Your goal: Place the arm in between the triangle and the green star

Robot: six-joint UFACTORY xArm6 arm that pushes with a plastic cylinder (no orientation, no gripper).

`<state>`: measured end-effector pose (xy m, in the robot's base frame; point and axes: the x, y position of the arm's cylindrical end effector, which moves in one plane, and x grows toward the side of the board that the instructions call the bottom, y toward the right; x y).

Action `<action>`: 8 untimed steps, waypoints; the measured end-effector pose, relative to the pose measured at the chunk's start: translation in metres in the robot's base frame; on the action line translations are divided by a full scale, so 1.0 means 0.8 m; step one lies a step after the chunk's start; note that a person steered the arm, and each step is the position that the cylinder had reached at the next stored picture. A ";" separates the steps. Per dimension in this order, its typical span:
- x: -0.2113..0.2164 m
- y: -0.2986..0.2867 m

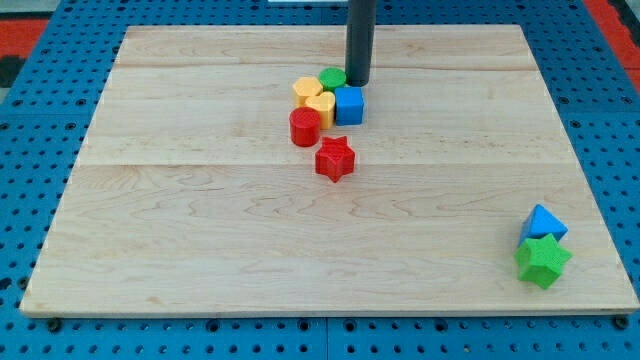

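Note:
The blue triangle [544,222] lies near the board's lower right corner. The green star [543,261] sits just below it, touching it. My tip [358,82] is far away near the view's top middle, at the upper edge of a cluster of blocks. It stands right behind the blue cube [349,104] and beside a green block [332,77].
The cluster holds two yellow blocks [314,96], a red cylinder [305,127] and the blue cube. A red star [335,159] lies just below it. The wooden board [200,230] ends close to the triangle and star on the right and bottom.

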<state>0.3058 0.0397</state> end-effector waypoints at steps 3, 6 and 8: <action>0.023 0.173; 0.231 0.358; 0.322 0.306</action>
<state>0.5631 0.2847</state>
